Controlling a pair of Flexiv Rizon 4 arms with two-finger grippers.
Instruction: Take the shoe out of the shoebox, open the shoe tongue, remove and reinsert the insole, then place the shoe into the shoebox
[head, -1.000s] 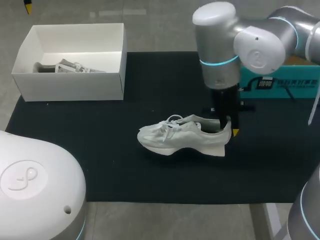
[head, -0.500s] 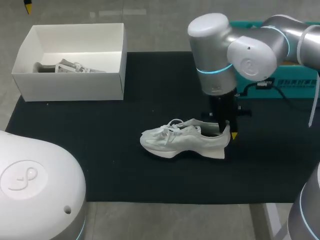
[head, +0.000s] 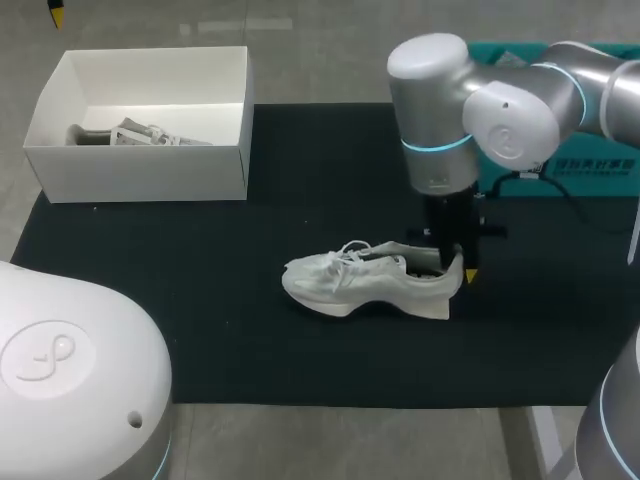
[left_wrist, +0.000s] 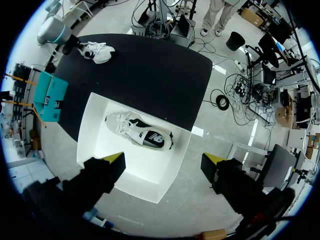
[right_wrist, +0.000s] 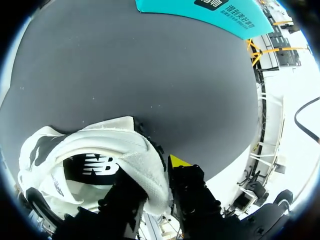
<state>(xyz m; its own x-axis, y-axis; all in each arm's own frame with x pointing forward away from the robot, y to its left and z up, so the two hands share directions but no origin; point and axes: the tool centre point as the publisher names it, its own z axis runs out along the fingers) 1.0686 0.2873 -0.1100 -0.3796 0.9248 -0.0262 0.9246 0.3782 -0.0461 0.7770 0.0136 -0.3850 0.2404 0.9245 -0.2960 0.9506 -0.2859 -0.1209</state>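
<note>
White shoe, plain white shoebox, black mat

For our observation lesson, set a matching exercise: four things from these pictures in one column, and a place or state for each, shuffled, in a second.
1. shoe on the mat
2. shoebox
3. left gripper
4. teal box

A. open, above the shoebox
B. heel pinched by the right gripper
C. holds a second shoe
D. at the mat's back right

Pairs: 1-B, 2-C, 3-A, 4-D.

Robotics lab: right silver-grey robot arm with cyan light ring, left white robot arm, black-matted counter, teal printed box.
</note>
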